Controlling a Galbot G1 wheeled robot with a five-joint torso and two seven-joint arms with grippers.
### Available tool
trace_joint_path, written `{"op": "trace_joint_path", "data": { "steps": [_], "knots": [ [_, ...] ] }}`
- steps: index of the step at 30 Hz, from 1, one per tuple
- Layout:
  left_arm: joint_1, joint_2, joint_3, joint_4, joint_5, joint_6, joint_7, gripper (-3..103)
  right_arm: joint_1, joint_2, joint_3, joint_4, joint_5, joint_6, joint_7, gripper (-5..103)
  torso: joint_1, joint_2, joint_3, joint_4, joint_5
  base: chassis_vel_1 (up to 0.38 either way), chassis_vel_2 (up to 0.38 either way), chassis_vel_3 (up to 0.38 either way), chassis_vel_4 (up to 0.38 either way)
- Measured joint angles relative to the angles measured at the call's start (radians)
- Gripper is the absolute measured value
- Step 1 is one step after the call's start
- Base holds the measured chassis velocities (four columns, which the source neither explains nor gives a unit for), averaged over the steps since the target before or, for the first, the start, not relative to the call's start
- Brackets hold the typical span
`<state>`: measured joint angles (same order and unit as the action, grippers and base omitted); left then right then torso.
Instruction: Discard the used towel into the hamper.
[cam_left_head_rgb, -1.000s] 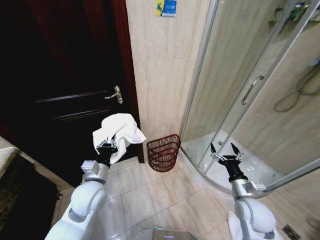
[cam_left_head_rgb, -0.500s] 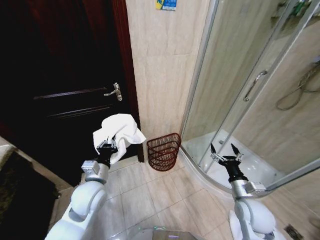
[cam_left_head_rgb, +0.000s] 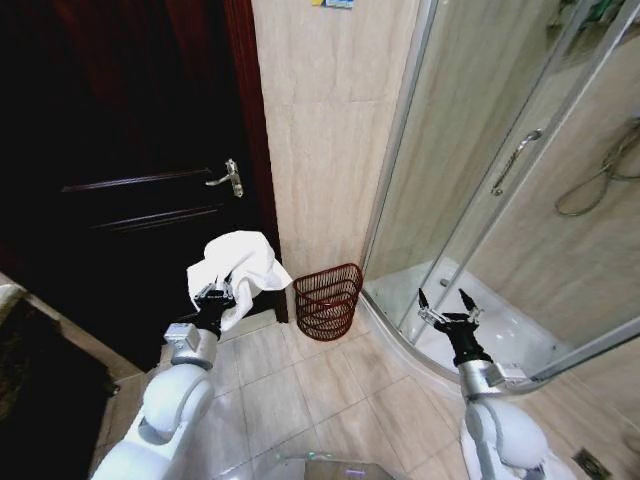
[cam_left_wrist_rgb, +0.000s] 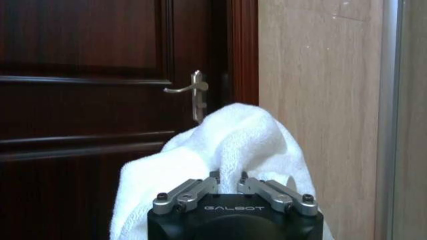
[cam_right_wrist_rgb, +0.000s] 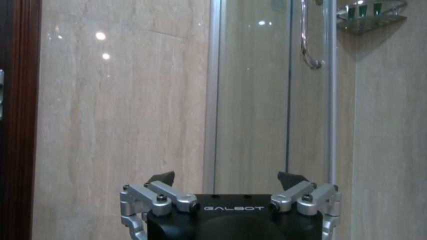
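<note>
left end effector (cam_left_head_rgb: 213, 296) clenched on white towel (cam_left_head_rgb: 240, 268), held up before dark door (cam_left_head_rgb: 120, 180) | hamper (cam_left_head_rgb: 327, 300) on floor by tiled wall, beside shower enclosure (cam_left_head_rgb: 520, 200) | right end effector (cam_left_head_rgb: 447, 307) fingers spread, grasping nothing, near shower glass

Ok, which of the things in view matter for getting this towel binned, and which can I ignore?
Part of the job:
towel, clamped in the left gripper, held up in front of the door
hamper, on the floor against the wall, beside the shower

Ignore:
right gripper, open and empty, near the shower
dark door and its handle
shower enclosure
</note>
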<state>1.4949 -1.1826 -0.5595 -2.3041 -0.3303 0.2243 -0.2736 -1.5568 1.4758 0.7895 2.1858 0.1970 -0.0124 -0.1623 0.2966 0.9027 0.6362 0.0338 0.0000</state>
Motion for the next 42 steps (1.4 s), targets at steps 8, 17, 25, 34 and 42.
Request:
{"op": "trace_joint_path", "data": {
  "steps": [8, 17, 25, 34, 42],
  "knots": [
    [-0.005, -0.013, -0.006, 0.057, -0.002, -0.042, 0.044, 6, -0.018, 0.028, 0.015, -0.003, -0.018, 0.006, 0.007, 100, -0.015, -0.034, -0.019, 0.0000, -0.0001, 0.000, 0.000, 0.000, 0.000],
    [0.013, -0.037, -0.021, 0.178, -0.043, -0.118, 0.102, 6, -0.033, 0.067, 0.026, -0.044, -0.088, 0.028, 0.119, 100, -0.032, -0.073, -0.041, 0.0000, -0.0001, 0.000, 0.000, 0.000, 0.000],
    [0.038, -0.041, -0.036, 0.217, -0.064, -0.181, 0.127, 6, -0.054, 0.094, 0.010, -0.048, -0.127, 0.062, 0.135, 100, -0.049, -0.111, -0.063, 0.0001, -0.0001, 0.000, 0.000, 0.000, 0.000],
    [-0.013, -0.032, -0.037, 0.261, -0.083, -0.239, 0.178, 6, -0.067, 0.131, 0.002, -0.029, -0.168, 0.068, 0.055, 100, -0.066, -0.152, -0.086, 0.0000, -0.0001, 0.000, 0.000, 0.000, 0.000],
    [-0.066, -0.014, -0.007, 0.323, -0.085, -0.285, 0.219, 6, -0.065, 0.123, 0.016, -0.029, -0.195, 0.042, 0.088, 100, -0.068, -0.158, -0.090, -0.0001, -0.0001, 0.000, 0.000, 0.000, 0.000]
  ]
}}
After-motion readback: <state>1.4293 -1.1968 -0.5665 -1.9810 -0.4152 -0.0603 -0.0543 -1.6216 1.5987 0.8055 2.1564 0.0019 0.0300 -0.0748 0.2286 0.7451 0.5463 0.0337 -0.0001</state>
